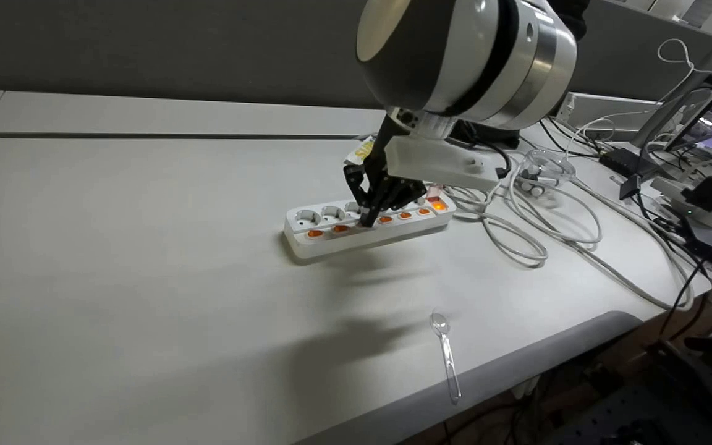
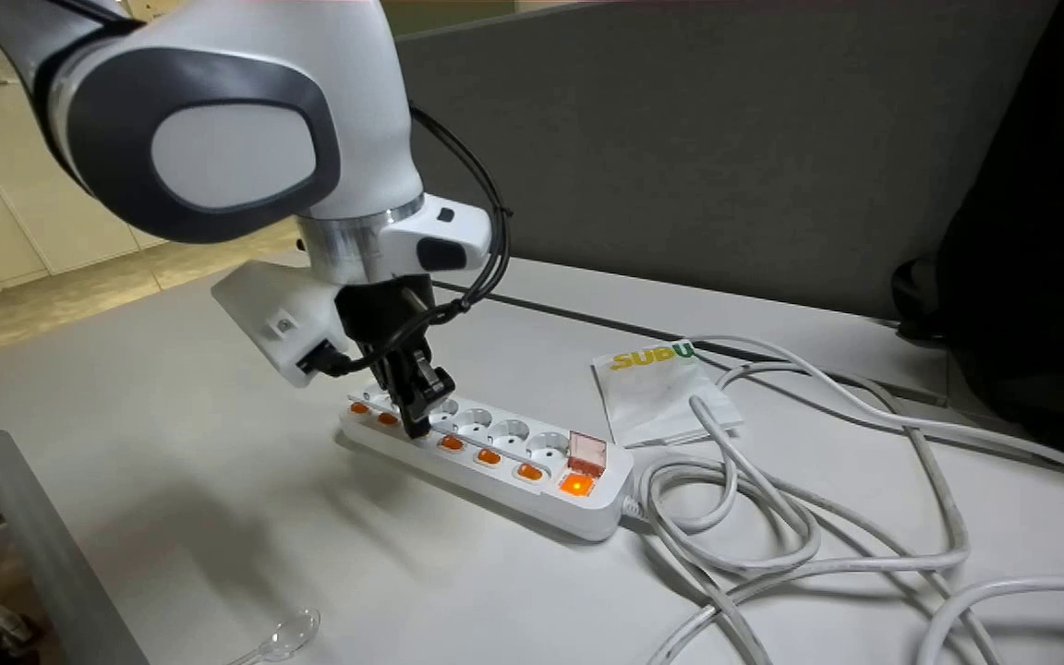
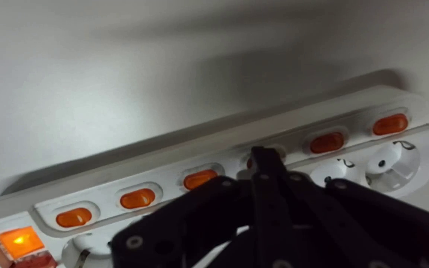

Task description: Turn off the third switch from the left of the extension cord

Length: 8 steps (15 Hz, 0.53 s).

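Note:
The white extension cord lies on the table with its orange switches in a row along one edge; it also shows in an exterior view and the wrist view. A bright orange lit main switch is at the cable end. My gripper points down with its fingertips together, nothing between them. In the wrist view the fingertips are over the third switch, counted from the end away from the cable, and hide most of it. They look touching or very near; I cannot tell which.
A clear plastic spoon lies near the table's front edge. Looped white cables and a paper napkin lie beside the cord's cable end. A clear cup and electronics stand farther along. A grey partition is behind.

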### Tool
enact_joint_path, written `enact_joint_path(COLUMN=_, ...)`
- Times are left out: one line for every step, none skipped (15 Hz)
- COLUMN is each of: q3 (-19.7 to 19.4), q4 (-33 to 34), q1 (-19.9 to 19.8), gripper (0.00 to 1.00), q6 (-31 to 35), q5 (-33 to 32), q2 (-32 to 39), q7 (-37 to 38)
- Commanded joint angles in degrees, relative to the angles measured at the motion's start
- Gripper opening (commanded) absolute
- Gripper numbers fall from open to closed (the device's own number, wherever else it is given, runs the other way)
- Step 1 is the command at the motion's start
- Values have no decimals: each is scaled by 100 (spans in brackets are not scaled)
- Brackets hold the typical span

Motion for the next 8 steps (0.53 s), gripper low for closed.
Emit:
enact_joint_path(q3=743, q4=130, q1=-942, gripper=0, q6=-80, q5=936, q2=709, q7=-744)
enact_joint_path(q3=828, q4=139, q1=-1089, gripper=0, q6=-85, q5=1143, q2=748, q7=-900)
enact_joint_path(q3=901, q4=151, q1=-1199, gripper=0, q6=-144, q5=1313, q2=753, q7=-1027)
enact_joint_path(q3=946, q4=164, q1=-1260, gripper=0, q6=-197, q5=1439, q2=735, q7=-1111)
enact_joint_path(q3=927, q4=161, q1=-1239, gripper=0, q6=-253, q5=1474, q2=663, q7=-1140)
enact_joint_path(q3=942, q4=162, q1=-1238, gripper=0, q6=-327, q5=1501, q2=563, q7=-1222)
enact_joint_path(q3=938, q4=160, q1=-1226, gripper=0, q6=-395, q5=1495, q2=489, q7=-1282)
enact_joint_path(q3=917, q4=146, q1=-1194, gripper=0, q6=-444, q5=1478, q2=399, q7=-1312)
